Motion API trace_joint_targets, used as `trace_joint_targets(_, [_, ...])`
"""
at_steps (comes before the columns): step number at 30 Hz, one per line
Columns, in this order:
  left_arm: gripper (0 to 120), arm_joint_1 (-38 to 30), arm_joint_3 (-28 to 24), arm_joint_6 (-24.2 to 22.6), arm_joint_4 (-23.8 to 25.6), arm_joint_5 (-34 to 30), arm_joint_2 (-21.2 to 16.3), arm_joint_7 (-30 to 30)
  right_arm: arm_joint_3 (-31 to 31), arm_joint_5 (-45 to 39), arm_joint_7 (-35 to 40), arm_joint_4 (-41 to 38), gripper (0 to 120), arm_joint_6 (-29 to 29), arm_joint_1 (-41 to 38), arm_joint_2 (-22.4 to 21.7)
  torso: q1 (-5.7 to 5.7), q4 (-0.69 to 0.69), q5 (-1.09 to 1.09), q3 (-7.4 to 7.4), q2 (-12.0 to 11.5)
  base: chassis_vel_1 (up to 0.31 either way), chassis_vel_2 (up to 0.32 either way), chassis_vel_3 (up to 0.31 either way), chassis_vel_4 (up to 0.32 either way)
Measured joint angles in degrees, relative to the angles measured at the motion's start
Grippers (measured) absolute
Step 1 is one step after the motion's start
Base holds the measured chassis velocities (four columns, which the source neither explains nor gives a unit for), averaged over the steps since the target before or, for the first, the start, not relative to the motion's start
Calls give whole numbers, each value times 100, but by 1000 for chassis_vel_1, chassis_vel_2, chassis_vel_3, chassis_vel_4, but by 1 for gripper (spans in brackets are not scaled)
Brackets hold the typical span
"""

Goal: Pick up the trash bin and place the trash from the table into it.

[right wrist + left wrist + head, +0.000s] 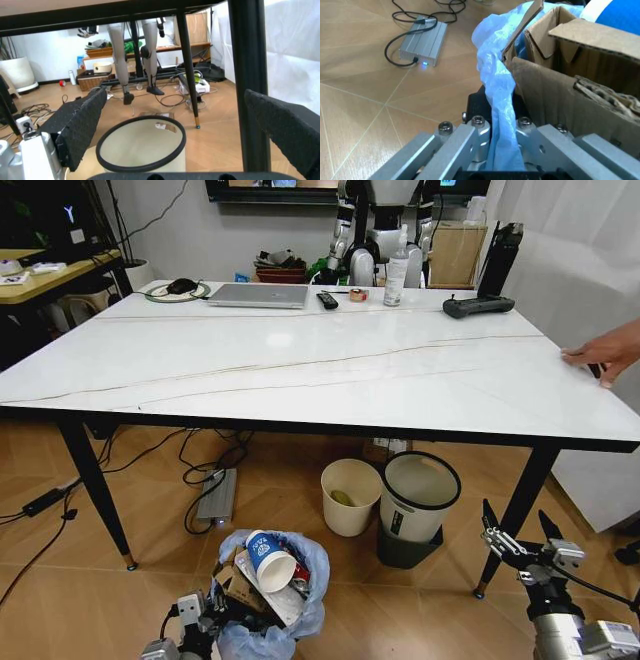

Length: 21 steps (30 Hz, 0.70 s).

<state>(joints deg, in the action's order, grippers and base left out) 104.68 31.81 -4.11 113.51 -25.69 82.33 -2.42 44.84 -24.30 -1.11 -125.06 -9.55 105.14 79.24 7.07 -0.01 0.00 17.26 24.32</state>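
Observation:
The trash bin (pixel 300 605), lined with a crinkled blue bag, is low over the floor in front of the table (pixel 300 370). Trash fills it: a blue-white paper cup (pixel 268 558) on top and torn brown cardboard (pixel 232 585). My left gripper (pixel 200 620) is at the bin's left side. In the left wrist view this left gripper (pixel 500 127) is shut on the bag's rim (pixel 495 75), beside the cardboard (pixel 555 86). My right gripper (pixel 515 525) hangs open and empty by the table's front right leg; in the right wrist view the right gripper (pixel 175 97) faces under the table.
Under the table stand a cream bin (pixel 350 495) and a white bin with black rim (pixel 420 492). The tabletop's far edge holds a laptop (pixel 258 295), a remote (pixel 327 300), a bottle (pixel 396 275) and a controller (pixel 478 304). A person's hand (pixel 605 355) rests at the right edge. Cables and a power brick (pixel 217 497) lie on the floor.

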Motion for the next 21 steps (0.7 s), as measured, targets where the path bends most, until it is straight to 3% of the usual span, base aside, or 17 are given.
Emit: trace_joint_targets(21, [0, -13, -10, 8, 0, 4, 5, 2, 0, 0, 0, 0, 100, 0, 0, 0, -156, 0, 0, -303, -459, 0, 0, 0, 0])
